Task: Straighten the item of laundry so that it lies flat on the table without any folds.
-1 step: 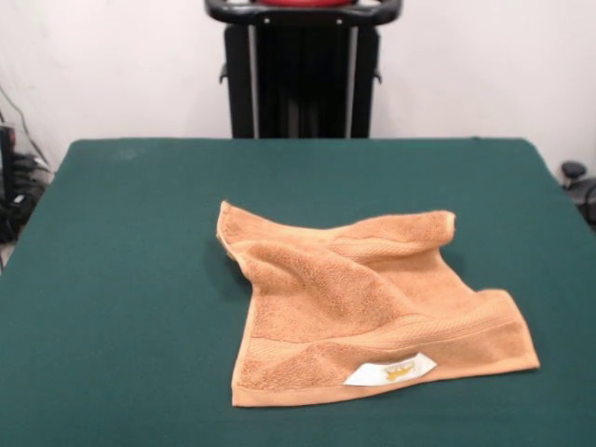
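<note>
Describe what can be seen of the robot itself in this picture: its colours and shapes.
Only the pedestal shows: a black upright column with vertical panels, topped by a black rounded base with a strip of red at the edge. No arm or pincer is in view.

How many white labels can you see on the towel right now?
1. The white label lies at the near edge of the orange-tan towel, toward the picture's right. The folded-over far part could hide another.
</note>
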Controlling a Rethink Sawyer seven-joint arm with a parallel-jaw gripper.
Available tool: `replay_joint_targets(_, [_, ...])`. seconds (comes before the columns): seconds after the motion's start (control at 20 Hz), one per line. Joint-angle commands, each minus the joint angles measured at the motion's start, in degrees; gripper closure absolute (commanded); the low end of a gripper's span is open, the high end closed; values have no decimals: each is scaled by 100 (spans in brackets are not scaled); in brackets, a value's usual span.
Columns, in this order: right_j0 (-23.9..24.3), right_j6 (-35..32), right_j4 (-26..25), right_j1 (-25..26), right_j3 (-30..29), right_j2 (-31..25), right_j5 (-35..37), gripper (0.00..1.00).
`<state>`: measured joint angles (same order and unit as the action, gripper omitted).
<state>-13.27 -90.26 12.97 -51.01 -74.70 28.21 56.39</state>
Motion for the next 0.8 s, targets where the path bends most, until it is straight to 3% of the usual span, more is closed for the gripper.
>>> replay_joint_targets(0.05, [-111,-986,-132,686,-633,-797,-556,0])
replay_joint_targets(0.45, [-152,-1036,-214,858,-742,-805,-1174,0])
replay_joint_targets(0.8, [-32,-1056,-37,1095,-745,-881,-826,0])
